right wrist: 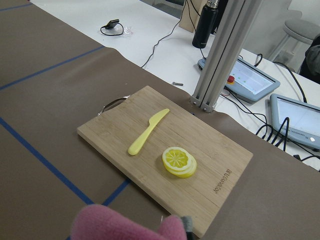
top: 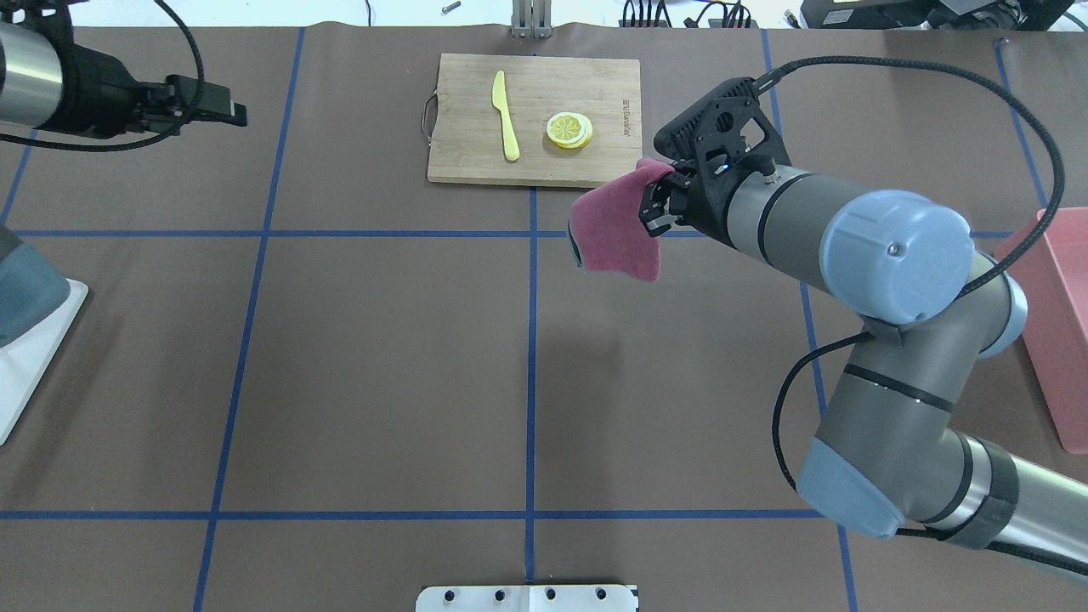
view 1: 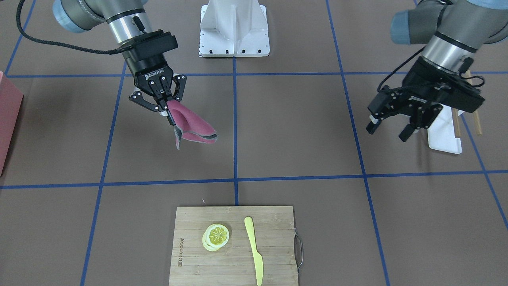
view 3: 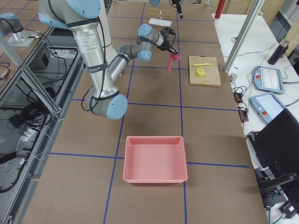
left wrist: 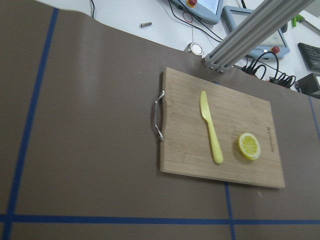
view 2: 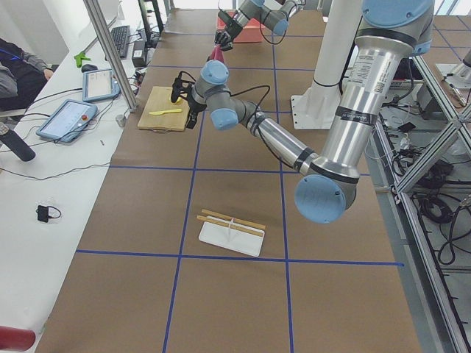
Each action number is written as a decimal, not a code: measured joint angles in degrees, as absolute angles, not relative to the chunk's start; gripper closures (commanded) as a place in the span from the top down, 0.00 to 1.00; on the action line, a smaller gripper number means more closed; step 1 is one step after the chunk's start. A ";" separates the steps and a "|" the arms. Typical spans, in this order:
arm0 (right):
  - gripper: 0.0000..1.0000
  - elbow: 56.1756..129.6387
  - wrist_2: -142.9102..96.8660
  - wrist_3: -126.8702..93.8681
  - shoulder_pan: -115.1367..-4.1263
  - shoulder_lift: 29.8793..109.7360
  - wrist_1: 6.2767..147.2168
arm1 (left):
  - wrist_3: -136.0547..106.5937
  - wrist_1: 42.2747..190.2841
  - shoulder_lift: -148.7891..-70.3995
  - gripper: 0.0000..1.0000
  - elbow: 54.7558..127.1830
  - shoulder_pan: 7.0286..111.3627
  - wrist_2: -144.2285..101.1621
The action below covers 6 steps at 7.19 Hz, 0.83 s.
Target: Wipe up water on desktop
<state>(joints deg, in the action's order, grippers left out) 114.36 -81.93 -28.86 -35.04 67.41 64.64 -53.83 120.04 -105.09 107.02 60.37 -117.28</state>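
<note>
The desktop (view 1: 293, 127) is a flat brown surface with blue tape lines (top: 382, 357). I see no water on it. My right gripper (view 1: 166, 109) is shut on a pink cloth (view 1: 192, 125) and holds it in the air above the desktop, near the cutting board's edge. In the overhead view the gripper (top: 659, 208) has the cloth (top: 614, 234) hanging from it. The cloth's edge shows at the bottom of the right wrist view (right wrist: 125, 225). My left gripper (view 1: 388, 130) is open and empty, well off to the side above the desktop.
A bamboo cutting board (view 1: 198, 262) holds lemon slices (view 1: 216, 236) and a yellow plastic knife (view 1: 254, 248). A white rest with chopsticks (view 1: 446, 139) lies well away from my left gripper. A pink tray (view 3: 155, 158) stands at the right end. The white base mount (view 1: 235, 28) sits between the arms.
</note>
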 measured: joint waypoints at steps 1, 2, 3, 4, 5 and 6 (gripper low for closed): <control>0.00 114.48 -85.25 -28.74 -37.85 67.52 67.14 | -41.95 115.91 -103.30 0.98 107.00 64.00 -117.46; 0.00 114.58 -88.22 -28.66 -40.41 67.55 70.04 | -29.18 111.12 -101.65 0.98 106.81 68.41 -117.58; 0.00 114.64 -90.23 -28.60 -42.35 67.56 72.76 | -19.37 106.93 -100.47 0.98 106.34 73.33 -117.68; 0.00 114.68 -91.28 -28.58 -43.86 67.54 75.47 | -12.47 104.00 -99.69 0.98 104.97 78.15 -118.29; 0.00 114.69 -92.10 -28.57 -45.17 67.52 77.90 | -5.78 102.44 -99.35 0.98 101.49 82.67 -119.98; 0.00 114.69 -94.40 -28.57 -47.11 67.54 80.26 | 1.31 101.84 -99.29 0.98 96.25 86.92 -122.64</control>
<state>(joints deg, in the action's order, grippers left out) 114.69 -94.40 -28.57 -47.11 67.54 80.26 1.31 101.84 -99.29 96.25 86.92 -122.64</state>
